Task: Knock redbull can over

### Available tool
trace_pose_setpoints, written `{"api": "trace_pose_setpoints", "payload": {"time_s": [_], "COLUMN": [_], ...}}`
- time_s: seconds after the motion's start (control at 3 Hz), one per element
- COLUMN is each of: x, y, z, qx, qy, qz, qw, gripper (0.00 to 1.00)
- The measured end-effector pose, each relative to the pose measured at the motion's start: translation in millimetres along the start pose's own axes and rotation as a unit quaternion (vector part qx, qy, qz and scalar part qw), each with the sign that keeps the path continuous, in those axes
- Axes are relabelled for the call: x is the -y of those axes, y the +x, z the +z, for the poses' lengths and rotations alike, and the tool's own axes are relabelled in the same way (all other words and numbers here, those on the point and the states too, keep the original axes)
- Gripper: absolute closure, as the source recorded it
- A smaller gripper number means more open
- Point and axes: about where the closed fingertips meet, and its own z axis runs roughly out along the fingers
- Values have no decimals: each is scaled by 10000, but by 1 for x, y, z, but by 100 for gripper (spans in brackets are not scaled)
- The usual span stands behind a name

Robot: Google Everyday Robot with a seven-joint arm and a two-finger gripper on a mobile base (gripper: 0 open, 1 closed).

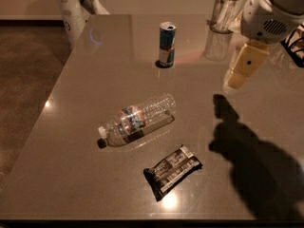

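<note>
The redbull can (166,44) stands upright on the far middle of the grey table (71,127); it is blue and silver with an open silver top. My gripper (236,80) hangs above the table to the right of the can, about a can's height away from it and slightly nearer the camera, not touching it. Its shadow (247,141) falls on the table's right side.
A clear plastic water bottle (137,120) lies on its side mid-table. A dark wrapped snack bar (172,171) lies near the front. A clear glass tumbler (224,13) stands at the back right, behind my arm. A white object (76,6) stands off the far left corner.
</note>
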Motion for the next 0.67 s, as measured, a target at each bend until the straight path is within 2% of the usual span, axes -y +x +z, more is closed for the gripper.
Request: {"api": "trace_pose_setpoints", "payload": {"time_s": [0.33,0.67], "x": [41,79], "y": [-20,-45], "z": [21,49], "qx": [307,704], "qy": [83,130], "qz": [364,710], "qw": [9988,9949], "gripper": [0,0]}}
